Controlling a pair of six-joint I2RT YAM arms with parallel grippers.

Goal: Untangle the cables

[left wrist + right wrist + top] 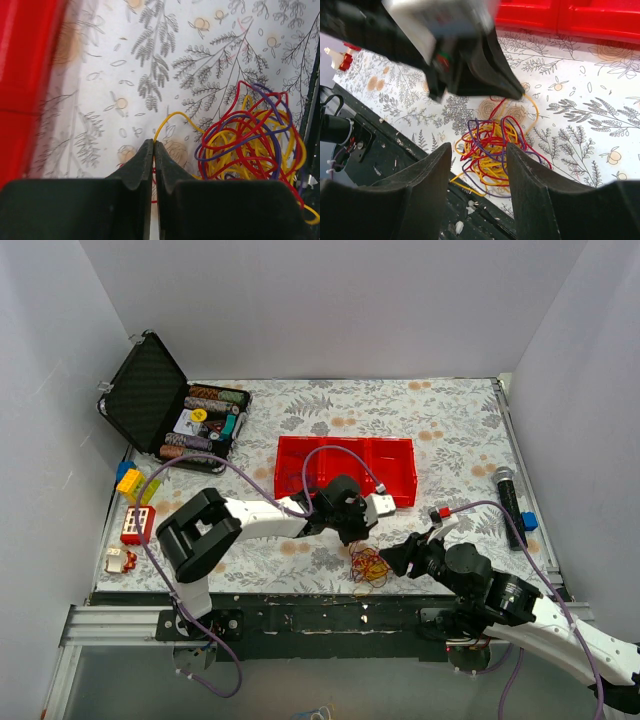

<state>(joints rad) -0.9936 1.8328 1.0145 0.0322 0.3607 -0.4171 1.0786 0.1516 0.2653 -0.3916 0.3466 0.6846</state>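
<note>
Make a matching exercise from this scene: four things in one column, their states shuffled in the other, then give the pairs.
1. left tool
2. right tool
3. cables
4. case

A. lid up, far left
B. tangled, between the tools
C. open
D. shut on a strand

Pairs: 1-D, 2-C, 3-B, 4-A

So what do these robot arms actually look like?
The left arm and right arm have white tubular links, chunky black joints and a thin purple cable looping along each. Left gripper and right gripper both have two matte black wedge-shaped fingers.
</note>
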